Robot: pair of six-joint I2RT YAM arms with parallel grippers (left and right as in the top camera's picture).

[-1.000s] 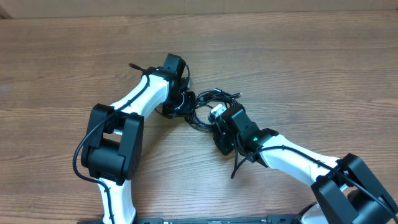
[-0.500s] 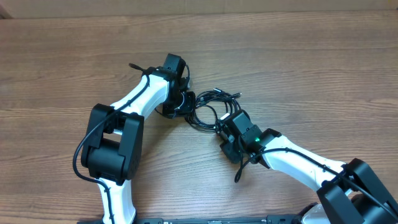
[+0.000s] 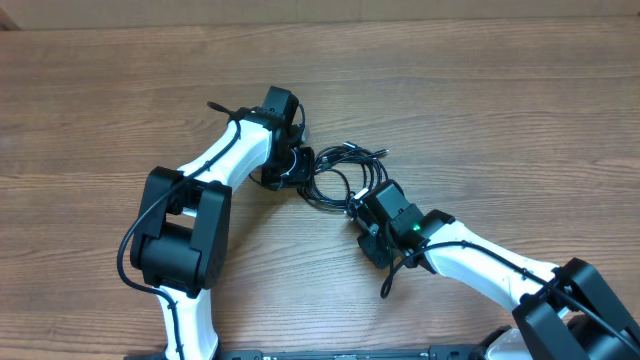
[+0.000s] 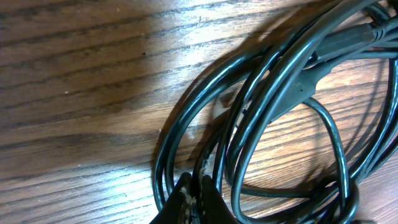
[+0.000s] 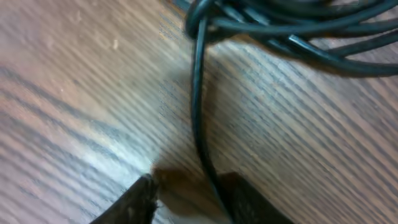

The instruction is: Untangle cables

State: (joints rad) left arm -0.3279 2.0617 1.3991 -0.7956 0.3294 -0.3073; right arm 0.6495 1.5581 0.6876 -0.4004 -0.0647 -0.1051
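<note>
Tools meet at a black bundle of cables on the counter.
Overhead: left tool [image 3: 298, 163] is at the left edge of the cables [image 3: 342, 172], right tool [image 3: 362, 207] at their lower edge, on the wooden counter [image 3: 480, 100]. Left wrist: its tips are clenched together beside the loops. Right wrist: fingers [image 5: 140, 200] stand apart, released, with one strand running between them.
</note>
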